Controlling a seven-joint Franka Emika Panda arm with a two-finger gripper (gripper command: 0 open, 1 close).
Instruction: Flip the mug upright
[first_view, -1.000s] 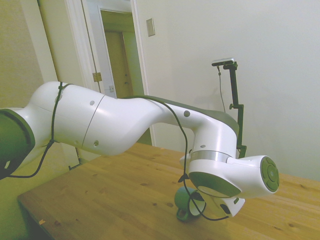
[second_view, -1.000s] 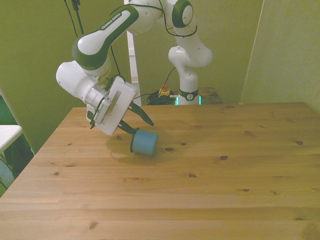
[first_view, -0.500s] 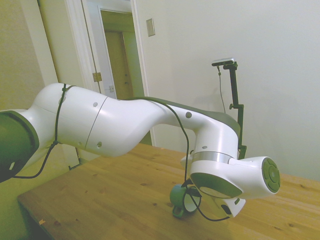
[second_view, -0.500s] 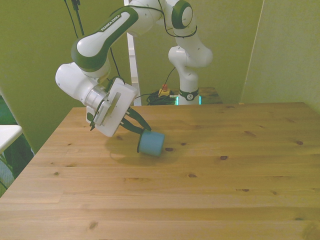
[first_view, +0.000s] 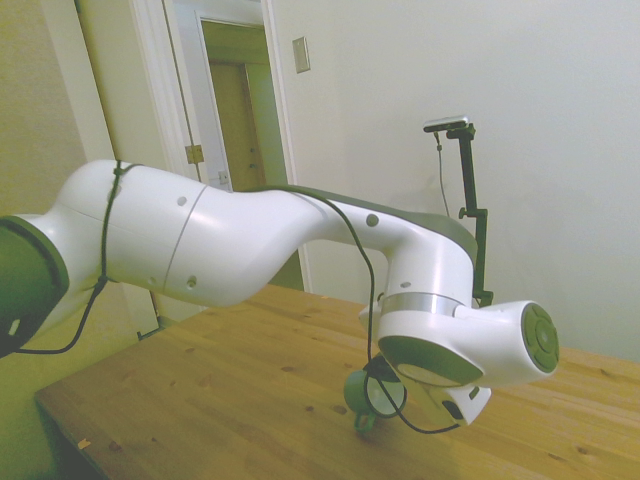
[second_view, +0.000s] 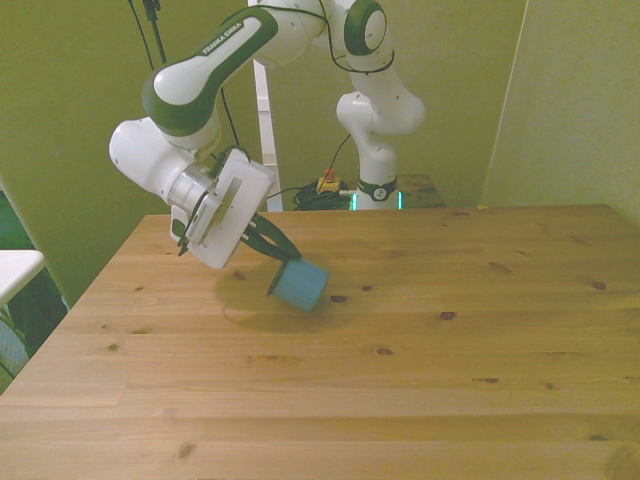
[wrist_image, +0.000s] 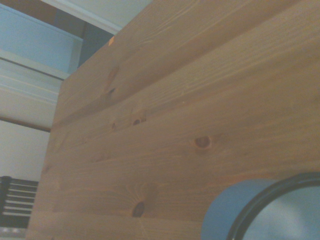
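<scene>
- Side view: mug (first_view: 368, 394) is hanging tilted under the wrist, above the table (first_view: 230, 390).
- Front view: gripper (second_view: 281, 260) is clamping the mug (second_view: 300, 286) at its rim, base pointing toward the front view's right.
- Wrist view: mug (wrist_image: 250, 210) rim is showing close up, table (wrist_image: 190, 100) beyond.

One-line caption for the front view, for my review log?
White Franka arm's hand grips the rim of the tilted teal mug, holding it at an angle over the wooden table, not yet upright.

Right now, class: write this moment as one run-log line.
tool: shut on small teal enamel mug at rim | mug: tilted, lifted, not yet upright | wooden table: below
</scene>
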